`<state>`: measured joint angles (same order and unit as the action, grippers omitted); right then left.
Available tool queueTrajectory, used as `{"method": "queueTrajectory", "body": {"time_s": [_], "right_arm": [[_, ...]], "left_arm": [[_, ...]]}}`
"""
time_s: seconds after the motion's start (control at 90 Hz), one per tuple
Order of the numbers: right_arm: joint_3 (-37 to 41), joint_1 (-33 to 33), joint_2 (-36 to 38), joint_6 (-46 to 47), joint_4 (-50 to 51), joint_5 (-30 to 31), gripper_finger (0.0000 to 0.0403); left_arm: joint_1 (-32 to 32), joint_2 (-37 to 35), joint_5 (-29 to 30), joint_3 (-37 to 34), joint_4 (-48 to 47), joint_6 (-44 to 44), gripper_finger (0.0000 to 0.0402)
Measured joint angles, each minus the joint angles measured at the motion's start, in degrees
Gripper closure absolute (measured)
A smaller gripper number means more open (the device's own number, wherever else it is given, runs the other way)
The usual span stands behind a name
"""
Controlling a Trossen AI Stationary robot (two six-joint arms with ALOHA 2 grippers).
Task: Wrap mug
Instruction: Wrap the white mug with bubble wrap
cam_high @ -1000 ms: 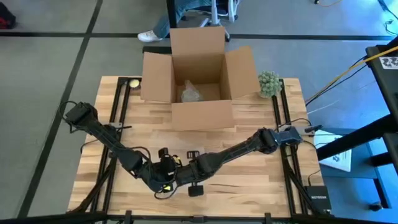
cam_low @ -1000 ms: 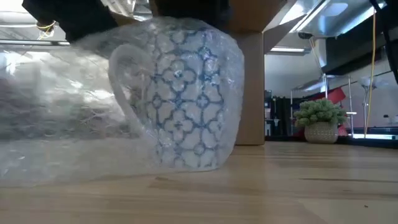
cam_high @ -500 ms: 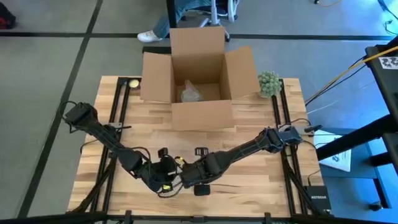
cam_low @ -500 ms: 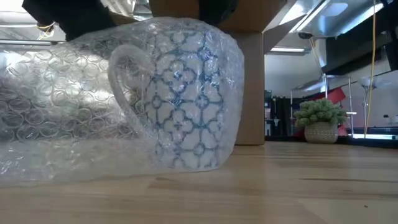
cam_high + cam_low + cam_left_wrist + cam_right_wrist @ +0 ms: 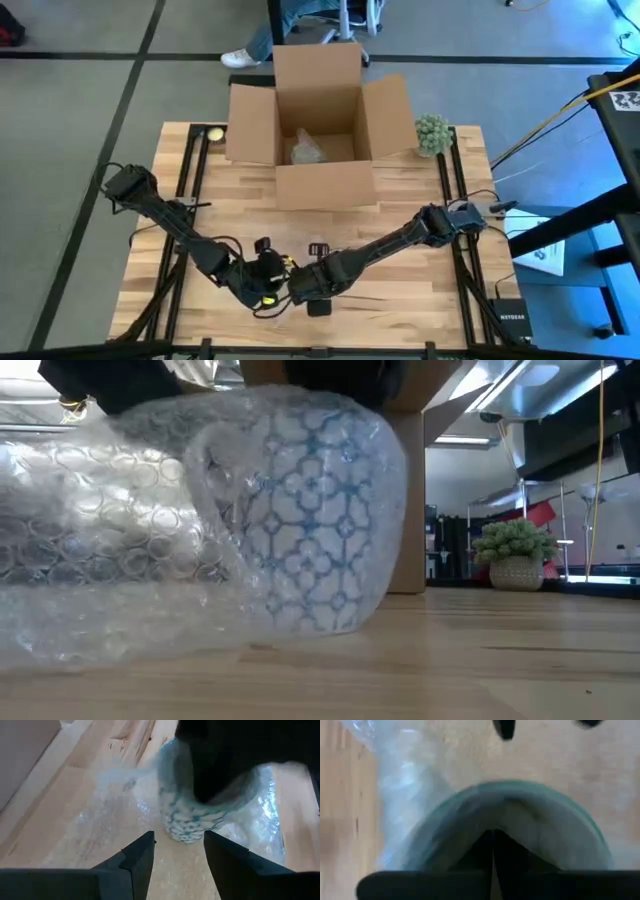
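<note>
Currently, the mug [image 5: 310,520] was stood upright on the desk [image 5: 480,660] near its front edge, partly covered by bubble wrap [image 5: 100,550]. The right gripper [image 5: 492,865] was inserted into the mug mouth, fingers together, nothing seen held. The left gripper [image 5: 179,852] was positioned just beside the mug, open and empty. Wrapping was judged midway; the loose sheet would next need folding over.

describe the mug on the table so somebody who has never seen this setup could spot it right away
Start at the open cardboard box at the far edge of the wooden table, then come to the near edge, where both arms meet. There stands the mug, white with a blue lattice pattern. It is swathed in clear bubble wrap.
</note>
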<state>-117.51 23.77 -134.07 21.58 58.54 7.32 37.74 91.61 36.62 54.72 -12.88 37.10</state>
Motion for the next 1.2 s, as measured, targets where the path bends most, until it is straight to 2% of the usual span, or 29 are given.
{"method": "queueTrajectory", "body": {"time_s": [0.178, 0.544, 0.656, 0.778, 0.967, 1.2], "right_arm": [[1.5, -0.5, 0.4, -0.4, 1.3, -2.8, 0.0402], [-14.7, 0.0, 0.9, -1.8, 12.5, 1.0, 0.0402], [-17.5, 0.8, 1.0, -2.4, 12.0, 1.1, 0.0402], [-16.0, 1.5, 0.9, -2.6, 9.1, 0.6, 0.0402], [-9.1, 1.1, 0.8, -2.6, 3.2, 0.5, 0.0402], [-2.9, 0.3, 0.8, -2.6, -3.1, -2.6, 0.0402]], "left_arm": [[0.0, 0.0, 0.0, 0.0, 0.0, 0.0, 0.0245], [0.0, 0.0, 0.0, 0.0, -0.1, 0.0, 0.0245], [0.0, 0.0, 0.0, 0.0, -0.2, 0.0, 0.0245], [0.0, -0.1, 0.0, 0.0, -0.3, 0.0, 0.0245], [0.0, -0.1, 0.0, 0.0, -0.3, 0.0, 0.0245], [0.0, -0.1, 0.0, 0.0, -0.3, 0.0, 0.0245]]}}
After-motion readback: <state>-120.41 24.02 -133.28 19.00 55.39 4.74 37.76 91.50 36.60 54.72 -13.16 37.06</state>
